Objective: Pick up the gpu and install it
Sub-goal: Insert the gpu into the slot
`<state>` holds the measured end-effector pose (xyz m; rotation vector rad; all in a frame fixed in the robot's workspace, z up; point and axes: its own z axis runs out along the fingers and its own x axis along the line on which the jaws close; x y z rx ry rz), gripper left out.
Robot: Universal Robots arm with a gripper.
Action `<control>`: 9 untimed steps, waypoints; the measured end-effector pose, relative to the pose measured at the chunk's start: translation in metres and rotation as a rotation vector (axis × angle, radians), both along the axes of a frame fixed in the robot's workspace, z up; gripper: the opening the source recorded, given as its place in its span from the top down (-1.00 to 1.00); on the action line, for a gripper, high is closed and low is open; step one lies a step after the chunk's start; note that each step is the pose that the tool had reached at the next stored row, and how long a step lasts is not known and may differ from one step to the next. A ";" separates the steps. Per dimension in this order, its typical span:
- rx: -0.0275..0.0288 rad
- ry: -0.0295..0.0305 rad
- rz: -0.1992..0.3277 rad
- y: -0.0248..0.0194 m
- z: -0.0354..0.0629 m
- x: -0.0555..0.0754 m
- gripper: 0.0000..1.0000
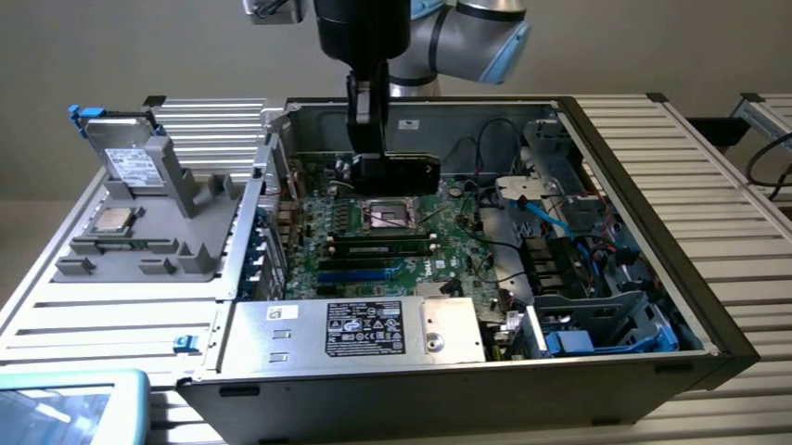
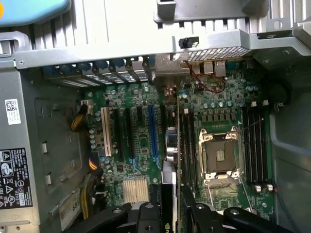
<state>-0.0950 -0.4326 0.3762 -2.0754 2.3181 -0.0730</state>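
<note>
Black cooler side of the gpu (image 1: pixel 399 173) faces the exterior camera. The card hangs on edge over the green motherboard (image 1: pixel 371 269), just above the CPU socket (image 1: pixel 386 211), inside the open case (image 1: pixel 433 399). Can't tell if it touches the board. The gripper (image 1: pixel 371 156) comes down from above and is clamped on the gpu. In the wrist view the card (image 2: pixel 168 194) sits edge-on between the fingers (image 2: pixel 144 216), with the expansion slots (image 2: pixel 153 128) to one side and the socket (image 2: pixel 218 155) to the other. One RAM stick (image 1: pixel 377 247) is seated near the socket. The power supply (image 1: pixel 371 329) sits at the case's near end. A grey fixture (image 1: pixel 161 204) holding a CPU (image 1: pixel 114 220) sits on the bench (image 1: pixel 706 158) at the exterior view's left.
</note>
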 end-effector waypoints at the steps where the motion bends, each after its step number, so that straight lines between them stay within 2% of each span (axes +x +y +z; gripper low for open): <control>1: 0.0000 -0.0001 0.000 -0.0009 -0.0018 0.000 0.46; 3: 0.0001 0.0000 0.000 -0.0035 -0.0055 0.000 0.46; 9: 0.0000 0.0004 0.004 -0.0155 -0.0165 0.000 0.46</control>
